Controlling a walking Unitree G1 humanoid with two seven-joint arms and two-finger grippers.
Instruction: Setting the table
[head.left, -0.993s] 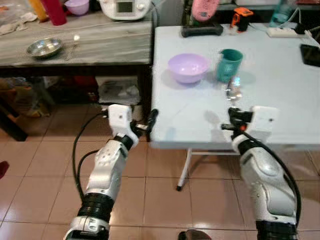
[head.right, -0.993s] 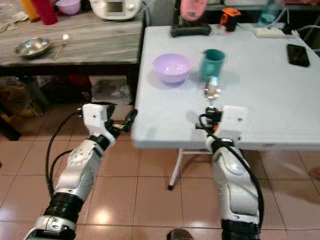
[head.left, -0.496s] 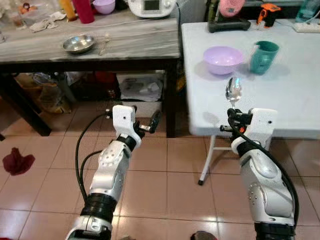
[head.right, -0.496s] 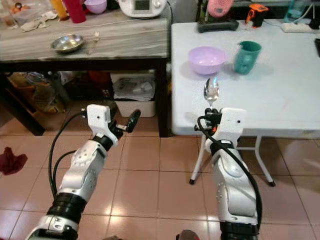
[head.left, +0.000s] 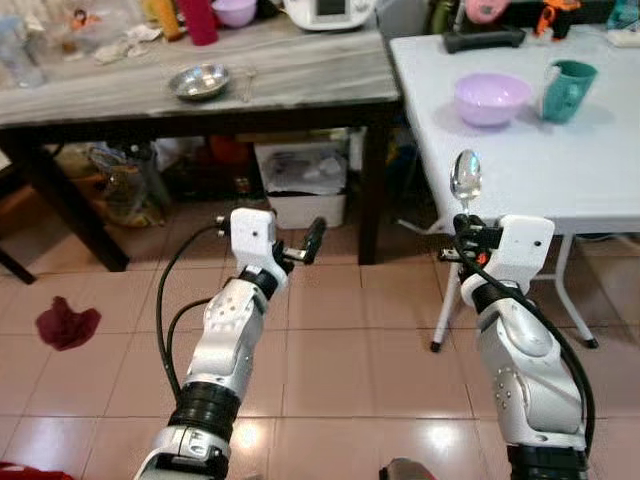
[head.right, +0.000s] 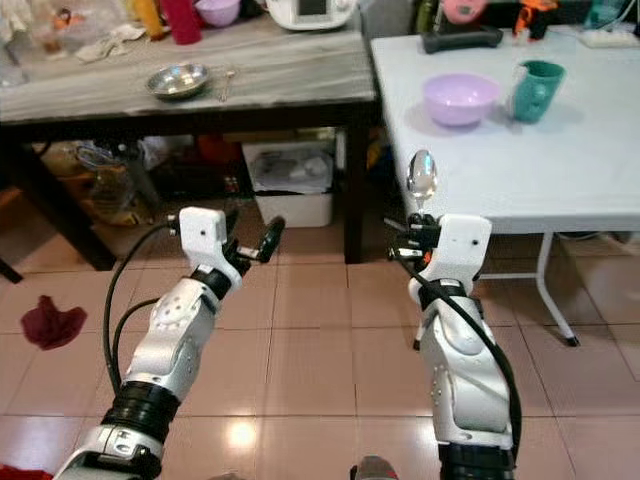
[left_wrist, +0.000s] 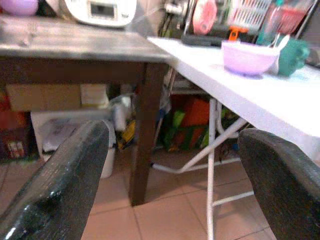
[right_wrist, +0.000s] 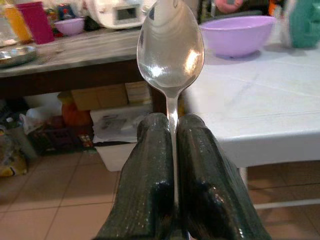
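Camera view has swung since a sec ago: we now see more of the dark wooden table (head.left: 200, 95) and tiled floor (head.left: 340, 350), while the white table (head.left: 560, 170) sits further to our right; that's us moving, not the things. Bowl and cup hold their spots on the white table.

Around us: steel bowl (head.left: 198, 80) and a white appliance (head.left: 328, 10) on the wooden table, a box (head.left: 300, 180) under it, a red rag (head.left: 66, 326) on the floor at left. Purple bowl (head.left: 492, 98) and teal cup (head.left: 567, 90) stand close together on the white table.

Right gripper (right_wrist: 172, 150) is clamped on the spoon (right_wrist: 171, 50), w/ its handle pinched between the fingers and its bowl end up, near the table's front edge. Left gripper (head.left: 311, 240) has fingers apart, holding nothing, over the floor.
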